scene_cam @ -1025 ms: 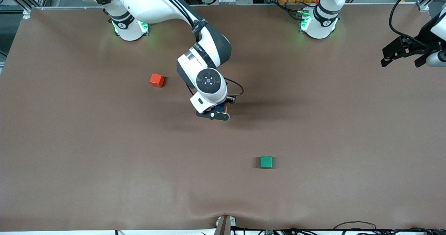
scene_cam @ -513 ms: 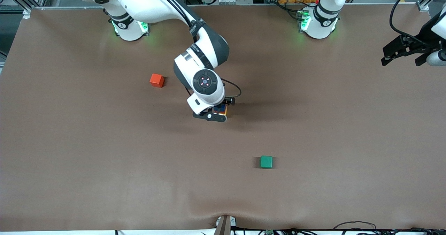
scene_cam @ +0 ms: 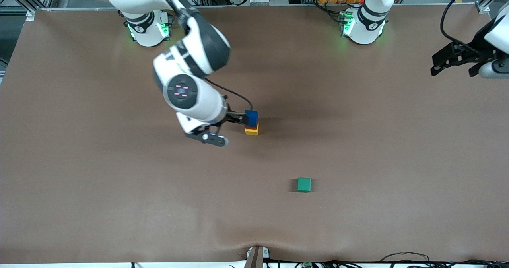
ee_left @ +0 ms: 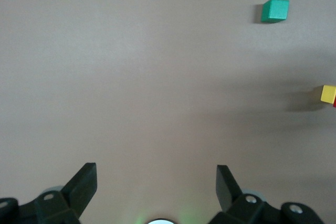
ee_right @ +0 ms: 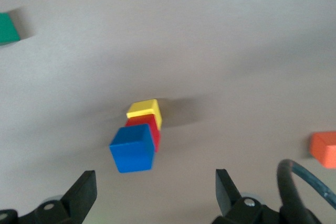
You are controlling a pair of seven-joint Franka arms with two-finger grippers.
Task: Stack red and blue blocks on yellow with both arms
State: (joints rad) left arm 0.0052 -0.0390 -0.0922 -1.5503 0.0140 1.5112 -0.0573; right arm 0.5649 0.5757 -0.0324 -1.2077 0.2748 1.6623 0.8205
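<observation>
With blue cube (scene_cam: 251, 117) atop red, yellow

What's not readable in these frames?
- Orange-red cube: hidden by the right arm in front view; cut off by the edge in right wrist view.
- Red block: only a sliver between blue block and yellow cube in front view.
- Yellow cube: cut off by the edge in left wrist view.

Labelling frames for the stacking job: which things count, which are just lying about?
In the job:
- blue block on top
- red block in the middle
- yellow block at the base
- right claw, open beside the stack

Lying about:
- green cube
- orange-red cube
</observation>
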